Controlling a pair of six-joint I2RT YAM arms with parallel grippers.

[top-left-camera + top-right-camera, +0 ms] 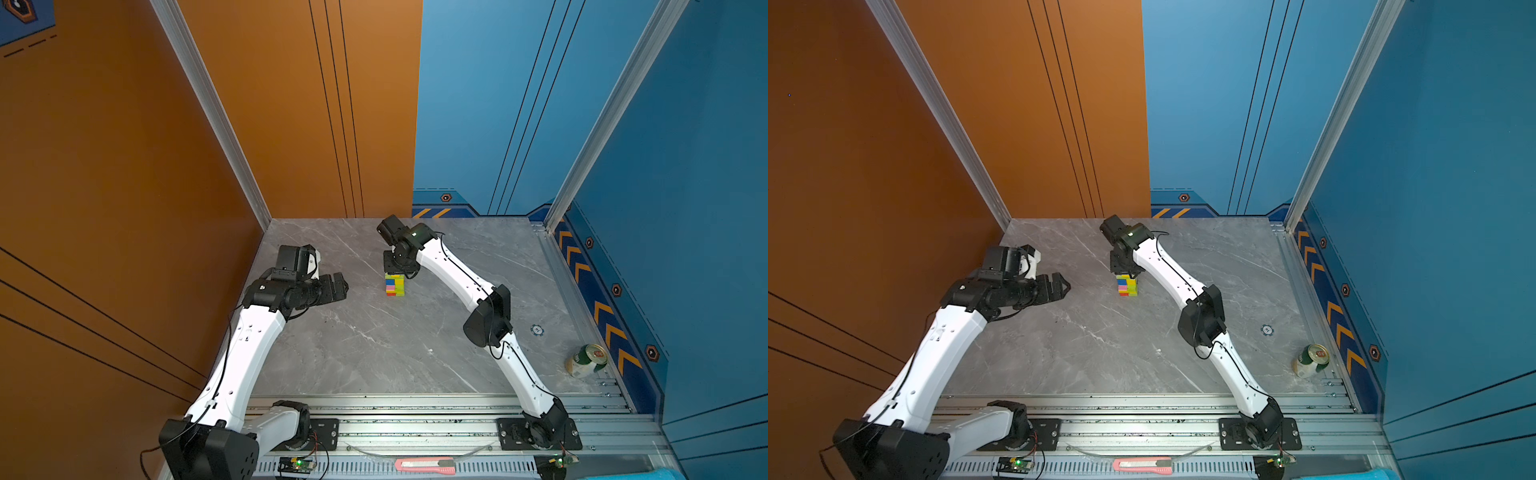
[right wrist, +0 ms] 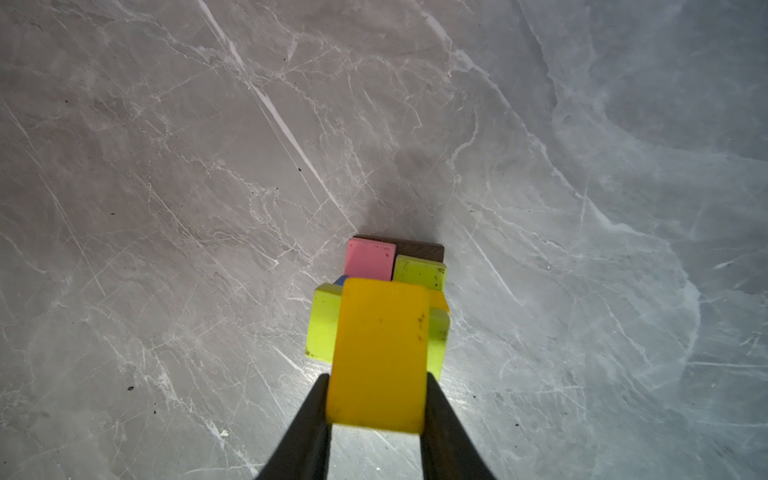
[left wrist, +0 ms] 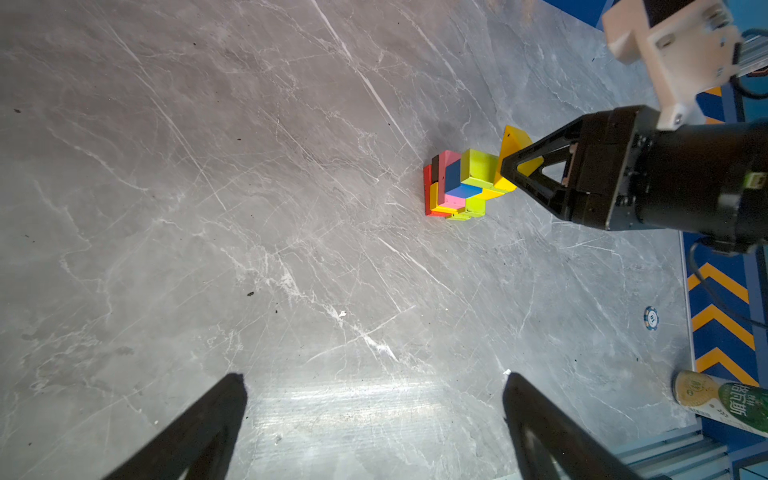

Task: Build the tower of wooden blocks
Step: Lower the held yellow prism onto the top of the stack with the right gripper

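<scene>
The tower (image 1: pixel 395 285) (image 1: pixel 1127 286) stands mid-table, a narrow stack of wood blocks: red at the base, then brown, pink, blue, lime and yellow. My right gripper (image 2: pixel 376 399) points down at a tilt over it, shut on the yellow triangular prism (image 2: pixel 380 353) (image 3: pixel 515 141). The prism is at the top of the tower (image 3: pixel 461 187), against the lime and yellow top blocks. In both top views the right gripper (image 1: pixel 395 271) hides the prism. My left gripper (image 1: pixel 343 286) (image 3: pixel 376 382) hangs open and empty to the tower's left, well apart from it.
A green-and-white can (image 1: pixel 586 360) (image 3: pixel 723 405) lies near the table's right edge, with a small blue disc (image 1: pixel 537 330) (image 3: pixel 651 318) just inward of it. A pink box cutter (image 1: pixel 424 464) lies on the front rail. Orange and blue walls enclose the table.
</scene>
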